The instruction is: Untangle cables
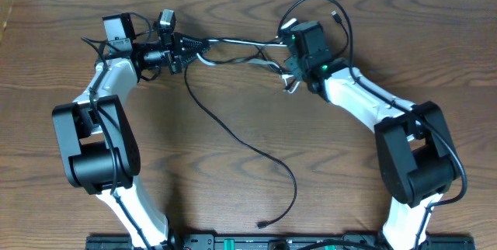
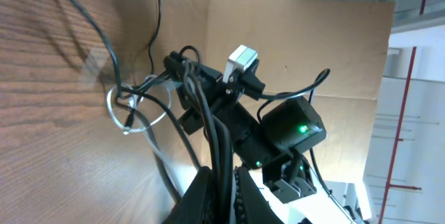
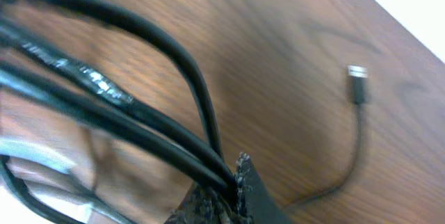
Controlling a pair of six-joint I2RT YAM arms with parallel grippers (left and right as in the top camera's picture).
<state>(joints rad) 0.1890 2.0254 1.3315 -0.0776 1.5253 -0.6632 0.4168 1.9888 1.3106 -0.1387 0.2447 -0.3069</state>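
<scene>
Pinching the cables (image 1: 237,42) taut: left end effector (image 2: 221,182) clamped; right end effector (image 3: 233,182) likewise clamped

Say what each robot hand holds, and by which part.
Both hold the cables partway along their length, not at an end: the left hand and right hand each pinch the bunched black strands stretched between them.

The cables (image 1: 233,43) run together in one bundle at 12 o'clock. One long black cable (image 1: 233,135) trails down toward 6 o'clock, where its plug end lies free. Another black cable (image 1: 345,36) arcs at 1 o'clock. The white cable (image 2: 110,106) makes a small loop.
</scene>
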